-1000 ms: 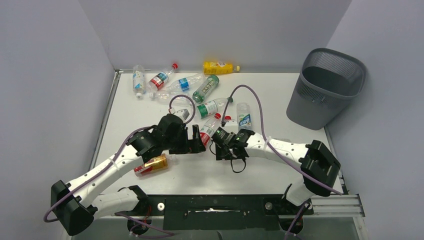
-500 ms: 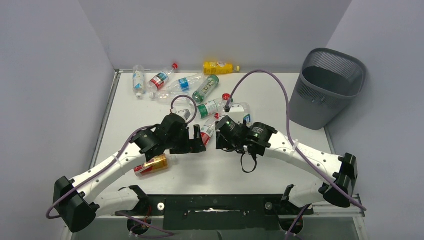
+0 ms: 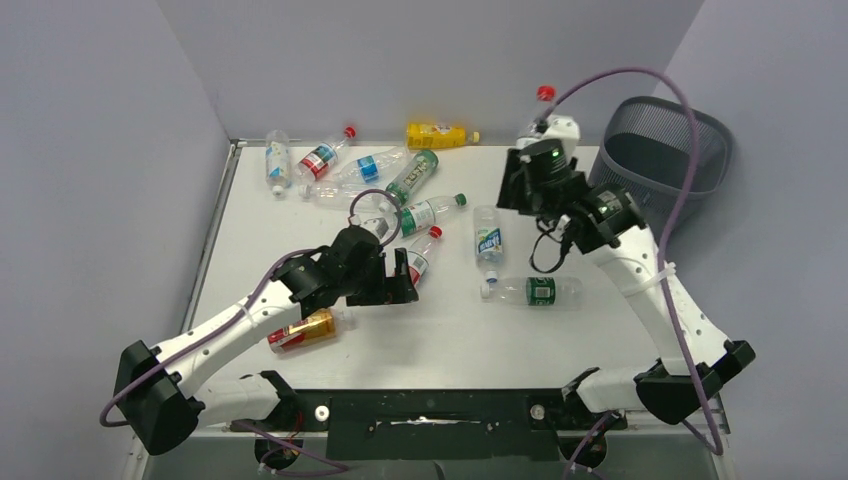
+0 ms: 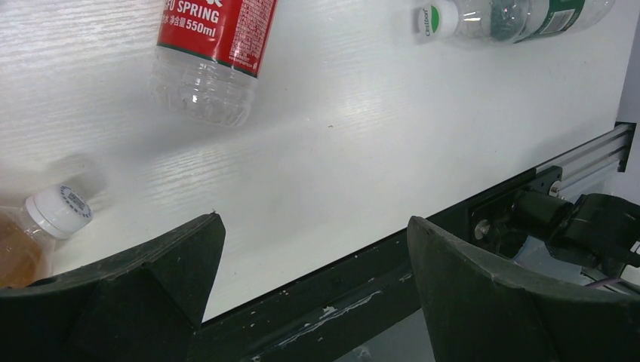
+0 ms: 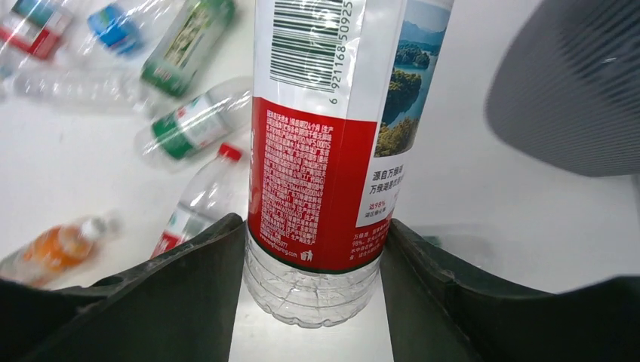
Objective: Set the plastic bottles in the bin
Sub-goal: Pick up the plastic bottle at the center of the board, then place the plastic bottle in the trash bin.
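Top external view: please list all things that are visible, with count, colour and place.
table: one, white; under the arms.
bin: one, dark grey mesh; far right.
loose bottles: about twelve, mostly clear with red, green or blue labels, one yellow, one amber; lying across the table.
held bottle: one, clear, red-and-white label, red cap; raised upright near the bin.
left tool: one, black, open; low over the table.
right tool: one, black; shut on the held bottle.
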### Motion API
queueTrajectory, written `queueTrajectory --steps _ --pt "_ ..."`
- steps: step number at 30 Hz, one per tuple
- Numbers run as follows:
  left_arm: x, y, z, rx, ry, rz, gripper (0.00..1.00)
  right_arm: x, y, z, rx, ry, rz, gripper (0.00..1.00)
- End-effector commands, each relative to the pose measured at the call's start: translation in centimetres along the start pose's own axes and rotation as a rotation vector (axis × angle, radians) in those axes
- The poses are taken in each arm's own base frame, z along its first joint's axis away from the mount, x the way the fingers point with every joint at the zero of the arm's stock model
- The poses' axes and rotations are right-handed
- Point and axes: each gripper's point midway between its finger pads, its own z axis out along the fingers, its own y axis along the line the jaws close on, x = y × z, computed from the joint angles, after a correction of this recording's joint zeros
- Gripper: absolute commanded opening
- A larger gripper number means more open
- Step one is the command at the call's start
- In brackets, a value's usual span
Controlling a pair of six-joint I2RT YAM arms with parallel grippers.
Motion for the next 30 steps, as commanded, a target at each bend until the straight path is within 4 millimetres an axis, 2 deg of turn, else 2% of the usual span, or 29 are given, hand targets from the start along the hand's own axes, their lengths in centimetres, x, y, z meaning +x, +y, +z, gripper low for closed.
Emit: queueTrajectory --steps 1,5,9,13,18,21,24,30 --pt "-2.0 -2.4 -0.5 0.072 -0.066 0.004 0.93 -7.1 -6.3 -1.8 0.067 -0.151 0.004 0.5" --pt "-1.8 -2.6 -0.3 0.076 -0.057 0.01 0.93 -11.7 -11.1 -2.3 0.143 -0.252 0.054 0.5" --pt "-1.8 -2.6 -0.1 0.07 -0.047 0.022 0.93 -14.7 -15.3 -2.1 0.203 -0.309 0.092 0.5" --pt "-1.7 -2.6 0.0 0.07 -0.041 0.026 0.93 -15.9 -19.9 -0.9 0.266 -0.318 0.139 0.49" --pt "-1.6 -2.5 0.1 0.068 -0.04 0.028 0.93 -16.1 -24.9 0.8 0.299 -0.306 0.208 0.49" --pt "-1.6 -2.5 0.4 0.066 -0.037 0.031 0.93 -16.6 -26.5 1.7 0.29 -0.304 0.238 0.49" --pt "-1.5 -2.5 0.7 0.07 -0.036 0.03 0.93 -16.6 -27.2 3.3 0.281 -0.272 0.253 0.49" --pt "-1.4 -2.4 0.9 0.075 -0.039 0.024 0.93 -14.8 -27.4 6.8 0.248 -0.171 0.281 0.49"
